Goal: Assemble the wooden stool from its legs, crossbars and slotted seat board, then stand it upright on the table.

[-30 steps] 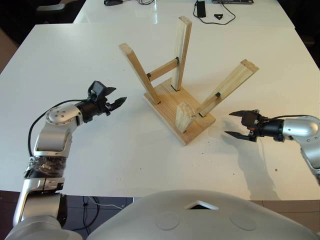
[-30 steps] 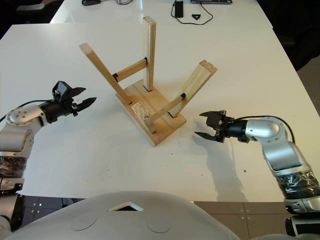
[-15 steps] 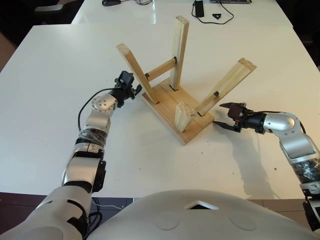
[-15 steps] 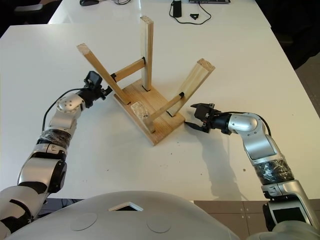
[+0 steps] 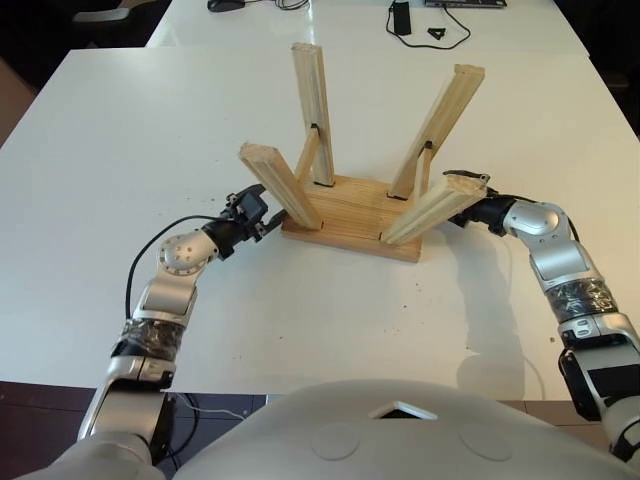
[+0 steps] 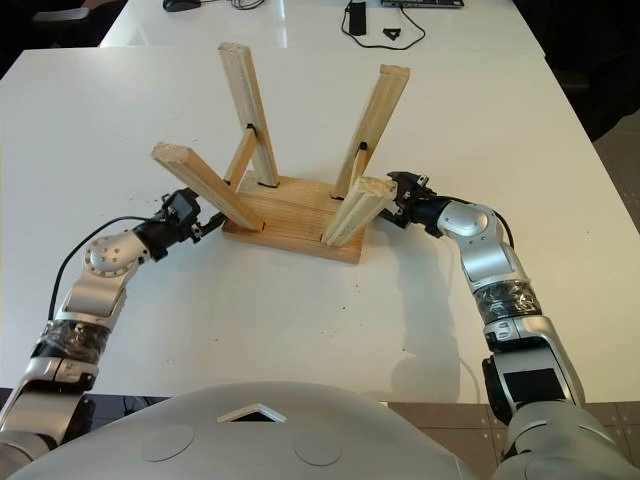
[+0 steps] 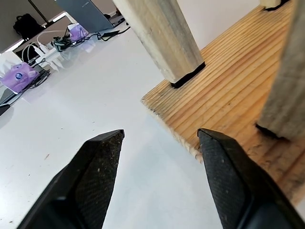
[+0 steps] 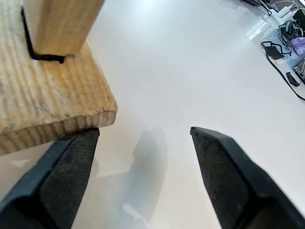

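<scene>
Bright even light, soft shadows on table [image 5: 120,150] (glare at back), wrist backgrounds blurred

head eyes: look forward-down from above, share table [image 5: 120,120] and stool [image 5: 350,215] | left wrist: very near, faces seat edge past left hand [image 7: 161,133] | right wrist: very near, faces seat corner past right hand [image 8: 144,130]

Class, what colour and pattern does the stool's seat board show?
Seat board: light honey-brown wood with fine parallel grain lines, clearest in the left wrist view.
</scene>
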